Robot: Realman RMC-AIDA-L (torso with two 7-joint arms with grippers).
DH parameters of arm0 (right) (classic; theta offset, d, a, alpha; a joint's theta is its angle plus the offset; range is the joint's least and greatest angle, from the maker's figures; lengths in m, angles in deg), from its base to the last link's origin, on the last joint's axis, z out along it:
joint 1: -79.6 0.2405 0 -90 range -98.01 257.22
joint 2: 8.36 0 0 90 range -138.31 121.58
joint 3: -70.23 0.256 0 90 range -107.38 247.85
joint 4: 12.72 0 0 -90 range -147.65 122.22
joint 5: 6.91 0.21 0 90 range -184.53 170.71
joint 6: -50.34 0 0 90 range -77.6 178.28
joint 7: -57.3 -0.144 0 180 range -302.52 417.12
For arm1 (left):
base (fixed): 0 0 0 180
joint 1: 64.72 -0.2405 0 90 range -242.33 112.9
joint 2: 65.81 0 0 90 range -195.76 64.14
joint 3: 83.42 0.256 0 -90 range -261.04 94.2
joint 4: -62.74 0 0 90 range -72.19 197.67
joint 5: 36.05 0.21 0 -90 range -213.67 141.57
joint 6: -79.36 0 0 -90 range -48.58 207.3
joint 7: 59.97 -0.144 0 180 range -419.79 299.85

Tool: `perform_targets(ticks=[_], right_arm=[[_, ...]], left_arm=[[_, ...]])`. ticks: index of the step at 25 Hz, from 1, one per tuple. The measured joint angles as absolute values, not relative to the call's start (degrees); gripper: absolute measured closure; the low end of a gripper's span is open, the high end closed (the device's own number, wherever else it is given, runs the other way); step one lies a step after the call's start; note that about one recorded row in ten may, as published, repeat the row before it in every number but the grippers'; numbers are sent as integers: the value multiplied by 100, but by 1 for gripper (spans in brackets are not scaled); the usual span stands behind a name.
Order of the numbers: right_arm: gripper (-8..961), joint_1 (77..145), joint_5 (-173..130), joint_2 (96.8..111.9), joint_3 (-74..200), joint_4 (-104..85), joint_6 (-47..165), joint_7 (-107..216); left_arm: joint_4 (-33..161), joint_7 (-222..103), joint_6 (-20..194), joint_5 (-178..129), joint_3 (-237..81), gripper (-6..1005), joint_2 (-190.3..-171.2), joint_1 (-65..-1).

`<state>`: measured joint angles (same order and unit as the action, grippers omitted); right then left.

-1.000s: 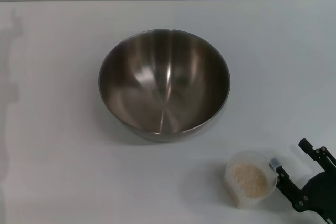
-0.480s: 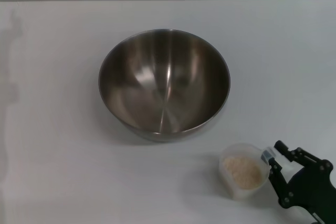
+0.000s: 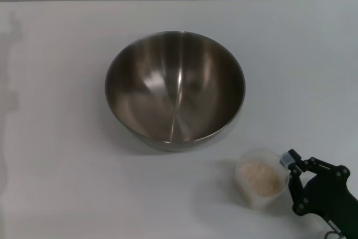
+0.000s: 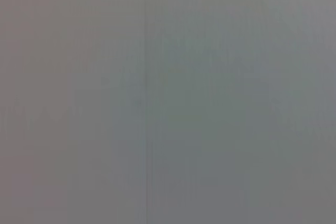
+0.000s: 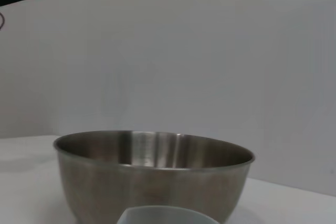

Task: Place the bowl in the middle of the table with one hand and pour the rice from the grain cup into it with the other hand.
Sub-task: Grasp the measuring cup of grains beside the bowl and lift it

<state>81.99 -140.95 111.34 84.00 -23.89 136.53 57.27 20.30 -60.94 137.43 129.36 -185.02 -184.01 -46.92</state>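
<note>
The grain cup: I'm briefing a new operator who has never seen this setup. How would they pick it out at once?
Find the bowl, big and steel, mid-table. Nearer the robot and to its right sits the grain cup, with the right gripper at its side. It is small, frosted plastic, and holds pale rice; the bowl is empty.

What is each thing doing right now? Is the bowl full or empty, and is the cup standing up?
bowl: upright in the middle of the table, empty.
grain cup: upright, holding rice, nothing poured out.
rice: all inside the cup.
right gripper: at the cup's side, fingers closed on its edge.
left gripper: not seen in the head view.
table: white, with the bowl on it.
</note>
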Motion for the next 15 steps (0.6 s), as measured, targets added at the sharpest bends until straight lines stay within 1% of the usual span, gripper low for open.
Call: perform_targets(ticks=[8,13,15], right_arm=[[899,8234,-13953,11134,8432,-2481,13573,5738],[935,8247,-13929,11135,8630,-2634,13581,5748],[935,8250,-13884,11134,8822,-2686,13714,5751]], left_arm=[[2029,-6093,13759,12936,-18479,544,-18402,-4704],[1988,-6087,13804,12936,-18453,544,-18411,-4770],[1970,-6066,13806,12936,-18449,545,-18411,-4790]])
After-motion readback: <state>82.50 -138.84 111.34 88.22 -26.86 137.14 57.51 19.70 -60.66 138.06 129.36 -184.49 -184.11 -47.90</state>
